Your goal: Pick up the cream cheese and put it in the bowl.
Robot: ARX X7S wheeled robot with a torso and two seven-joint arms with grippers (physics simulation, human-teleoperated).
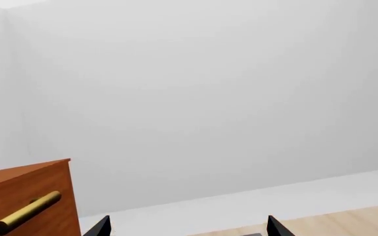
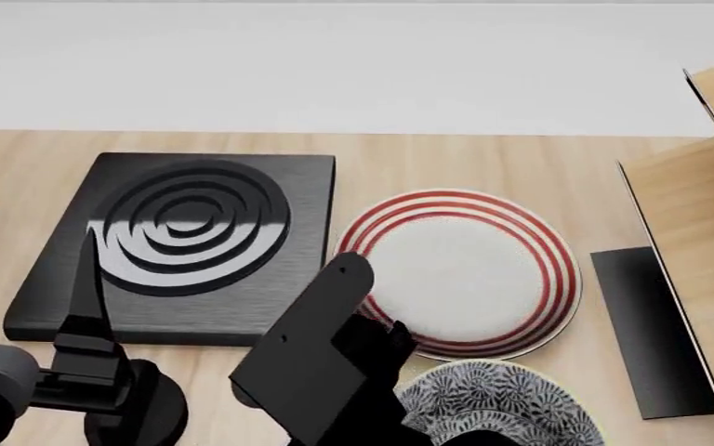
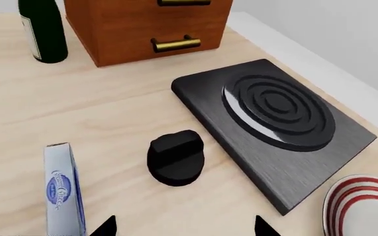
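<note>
The cream cheese (image 3: 63, 192), a silver-grey box with a blue oval logo, lies on the wooden table in the right wrist view. It sits just outside one fingertip of my right gripper (image 3: 183, 228), which is open with only bare table between its tips. In the head view the box is hidden behind my right arm (image 2: 320, 367). The bowl (image 2: 496, 407), white with a dark leafy pattern, sits at the near edge of the head view beside that arm. My left gripper (image 1: 189, 227) is open and empty, facing the white wall.
A black stove plate (image 2: 183, 243) lies at the left and a red-striped plate (image 2: 469, 274) in the middle. A black knob (image 3: 175, 158), a green bottle (image 3: 42, 30) and a wooden drawer cabinet (image 3: 143, 24) stand beyond the box. A wooden shelf (image 2: 705, 232) is at the right.
</note>
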